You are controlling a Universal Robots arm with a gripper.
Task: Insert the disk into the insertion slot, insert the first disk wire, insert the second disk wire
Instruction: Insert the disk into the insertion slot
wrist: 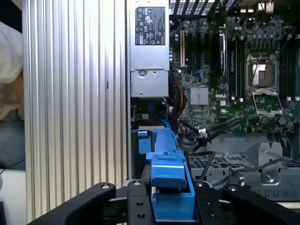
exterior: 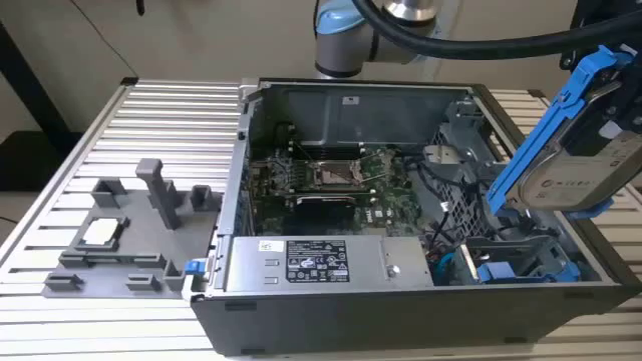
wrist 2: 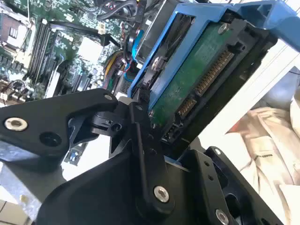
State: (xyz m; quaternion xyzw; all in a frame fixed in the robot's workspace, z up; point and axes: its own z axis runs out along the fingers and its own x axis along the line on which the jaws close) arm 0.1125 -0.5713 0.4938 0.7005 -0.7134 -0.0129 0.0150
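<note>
My gripper point(exterior: 624, 113) is shut on the disk point(exterior: 587, 177), a silver-grey drive with a white label in a bright blue carrier frame point(exterior: 557, 120). It hangs tilted above the open computer case's corner at the exterior view's right. Below it, inside that corner, sits the grey sheet-metal drive cage with the insertion slot point(exterior: 522, 252). Another blue-fronted carrier point(exterior: 498, 271) lies low in that cage. In the second wrist view the disk's green circuit board point(wrist 2: 197, 79) faces the camera beside a black finger point(wrist 2: 140, 140). In the first wrist view the blue carrier point(wrist: 168, 183) sits between the fingers point(wrist: 137, 201).
The open case holds a motherboard point(exterior: 331, 180), a power supply point(exterior: 306, 263) and loose black and blue cables point(exterior: 446, 263) near the cage. A grey fixture plate point(exterior: 131, 226) with upright pegs rests on the ribbed metal table point(exterior: 171, 113). A thick black hose point(exterior: 482, 41) runs overhead.
</note>
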